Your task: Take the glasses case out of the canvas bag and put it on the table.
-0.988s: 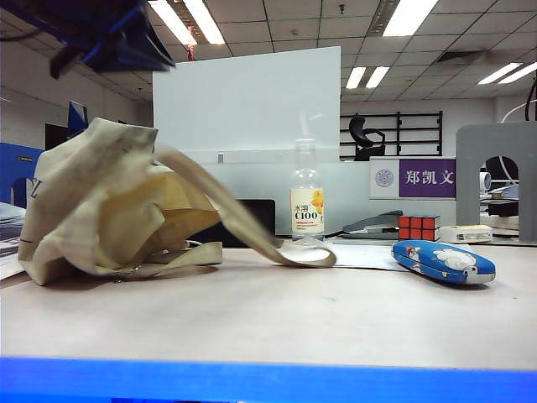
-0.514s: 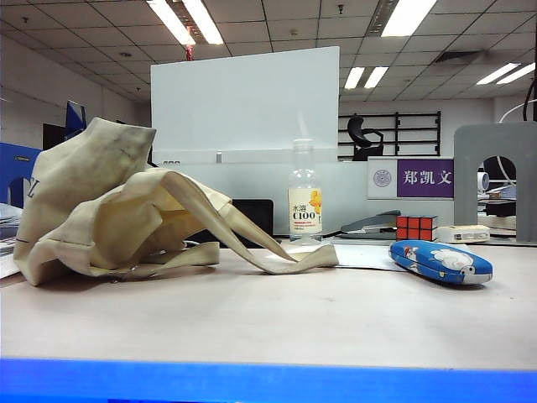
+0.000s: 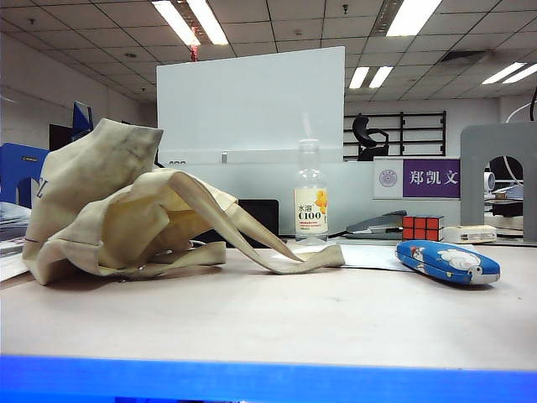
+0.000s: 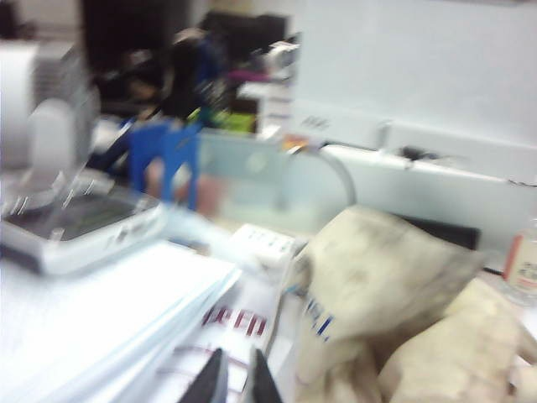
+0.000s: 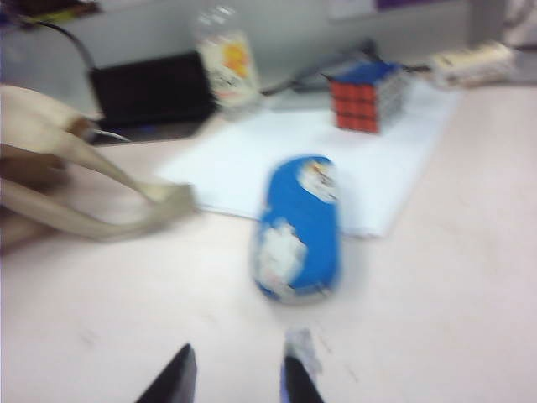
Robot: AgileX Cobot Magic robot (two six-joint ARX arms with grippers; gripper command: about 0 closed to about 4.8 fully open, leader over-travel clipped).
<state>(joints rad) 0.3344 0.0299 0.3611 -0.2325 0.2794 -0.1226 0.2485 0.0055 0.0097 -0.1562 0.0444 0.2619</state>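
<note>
Gone from the upper left of the exterior view is the dark arm that hung there a second ago, and the canvas bag (image 3: 117,206) rests with its strap handle (image 3: 285,256) now standing in a peaked arch above the bench (image 3: 268,323). Neither arm shows in the exterior view. The glasses case (image 3: 447,262), blue with white cartoon figures, rests on the bench at the right, well apart from the bag and free of any grip. In the right wrist view the right gripper (image 5: 233,369) hovers just short of the case (image 5: 298,227), its jaws parted a little and holding nothing. The left gripper (image 4: 233,378) shows in the blurred left wrist view beside the bag (image 4: 394,311) and above a stack of papers (image 4: 101,311); its jaws stand almost closed, a thin gap between them, empty. Behind stand a bottle (image 3: 310,201) and a Rubik's cube (image 3: 421,227)
</note>
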